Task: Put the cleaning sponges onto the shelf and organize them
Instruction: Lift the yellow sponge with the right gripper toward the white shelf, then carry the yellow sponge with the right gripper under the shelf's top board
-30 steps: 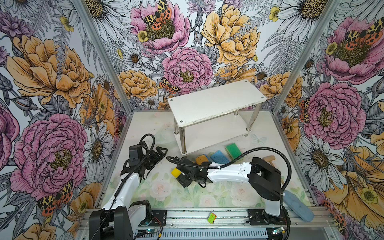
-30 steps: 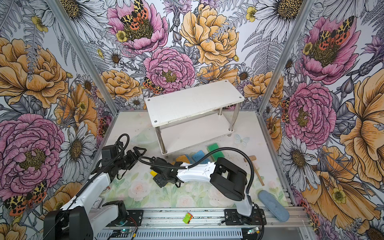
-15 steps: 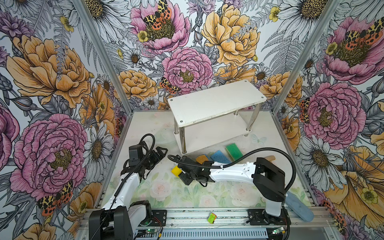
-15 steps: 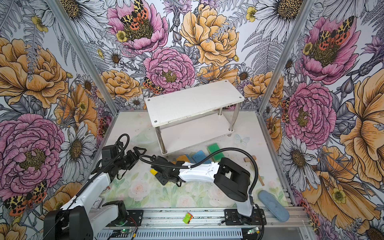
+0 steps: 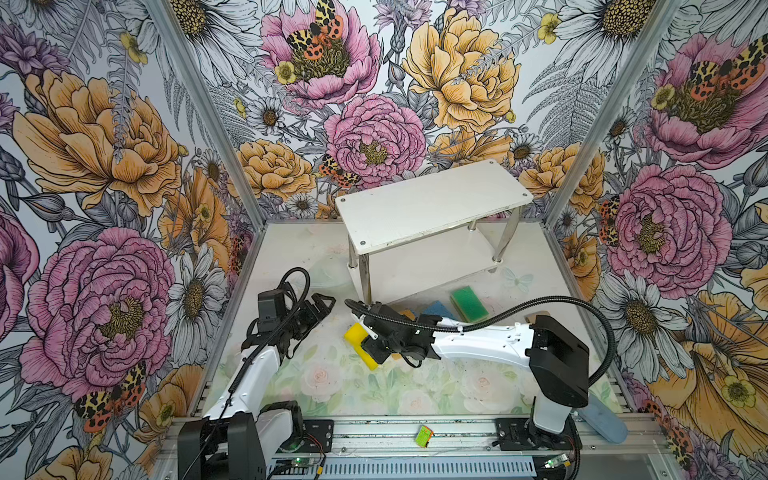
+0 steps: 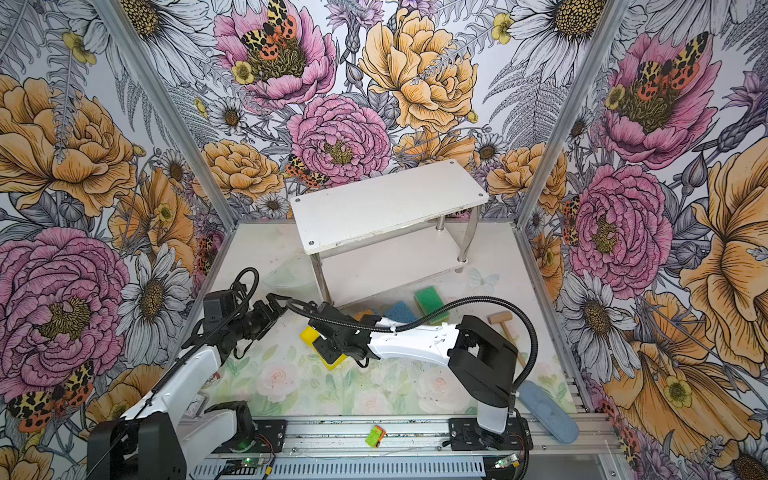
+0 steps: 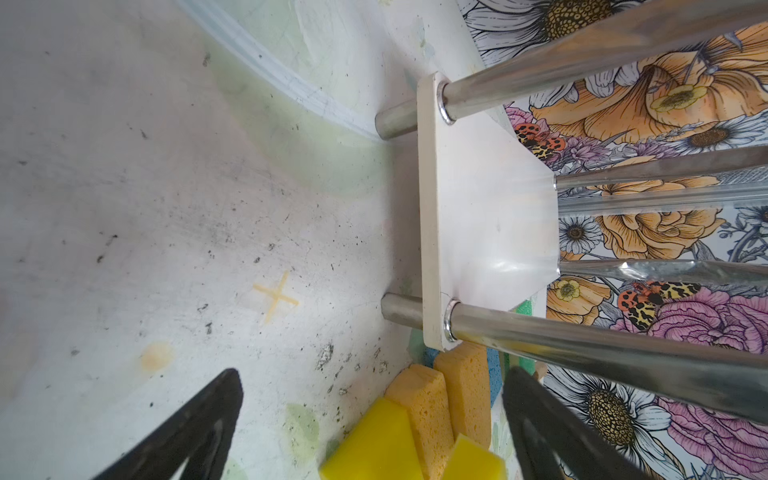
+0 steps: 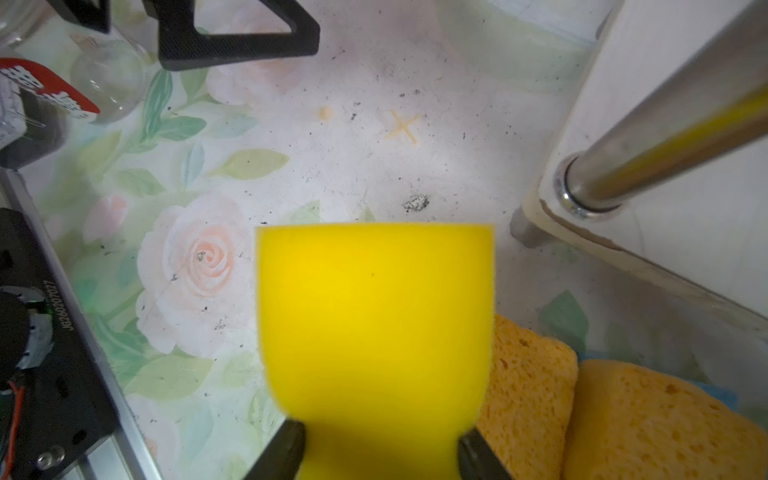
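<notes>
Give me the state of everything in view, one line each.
right pincer, shut on yellow sponge.
left pincer, open, empty.
yellow sponge, pinched at one end.
orange sponges, lying side by side on table.
blue sponge, flat on table.
green sponge, flat, green face up.
shelf, upright, top board bare.
mallet, lying on table.

Rose-printed table, white shelf standing at 12 o'clock, green-topped sponge, blue sponge, orange sponges lying just at its 6 o'clock, wooden mallet at 3 o'clock
</notes>
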### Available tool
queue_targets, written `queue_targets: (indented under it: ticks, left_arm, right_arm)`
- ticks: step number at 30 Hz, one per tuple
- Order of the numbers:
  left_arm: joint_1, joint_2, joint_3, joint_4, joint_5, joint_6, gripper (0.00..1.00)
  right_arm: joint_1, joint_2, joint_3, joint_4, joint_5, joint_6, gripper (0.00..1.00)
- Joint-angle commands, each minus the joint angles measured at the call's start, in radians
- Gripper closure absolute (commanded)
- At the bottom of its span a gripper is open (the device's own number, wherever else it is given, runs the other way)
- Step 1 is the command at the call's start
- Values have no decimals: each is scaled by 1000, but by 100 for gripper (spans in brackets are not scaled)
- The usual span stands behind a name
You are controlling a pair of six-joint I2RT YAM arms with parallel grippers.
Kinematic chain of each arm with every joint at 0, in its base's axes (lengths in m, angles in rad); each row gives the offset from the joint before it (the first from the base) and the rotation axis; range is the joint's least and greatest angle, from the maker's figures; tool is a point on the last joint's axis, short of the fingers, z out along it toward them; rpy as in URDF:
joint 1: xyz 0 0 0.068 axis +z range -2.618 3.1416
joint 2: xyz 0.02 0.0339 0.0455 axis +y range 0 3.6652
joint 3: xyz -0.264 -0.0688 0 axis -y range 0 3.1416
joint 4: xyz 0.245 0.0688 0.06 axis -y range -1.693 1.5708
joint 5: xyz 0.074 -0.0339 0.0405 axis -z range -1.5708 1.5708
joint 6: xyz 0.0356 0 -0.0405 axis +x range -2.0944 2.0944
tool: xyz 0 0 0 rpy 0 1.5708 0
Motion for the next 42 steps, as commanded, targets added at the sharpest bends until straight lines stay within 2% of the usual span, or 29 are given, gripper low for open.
queue_targets:
  ticks: [1,19,24,29,34,42]
  left_arm:
    - [3,-15,34,16,26,-13,1]
    - [6,-57,88,-45,33,-34,1]
    - [4,-56,99,-50,43,-30,1]
    - [4,-45,95,-54,44,-28,1]
    - [5,-25,91,-47,49,-29,1]
    - [7,-5,105,-42,47,-28,1]
  right_arm:
    - [-21,-88,-3,-42,-38,-21,53]
    - [-135,-379,148,-380,-116,-60,58]
    - [-199,-424,271,-521,-131,-104,59]
    - [-257,-436,458,-680,-54,-160,59]
    - [-370,-434,584,-745,11,-188,61]
    - [-583,-370,758,-796,8,-269,61]
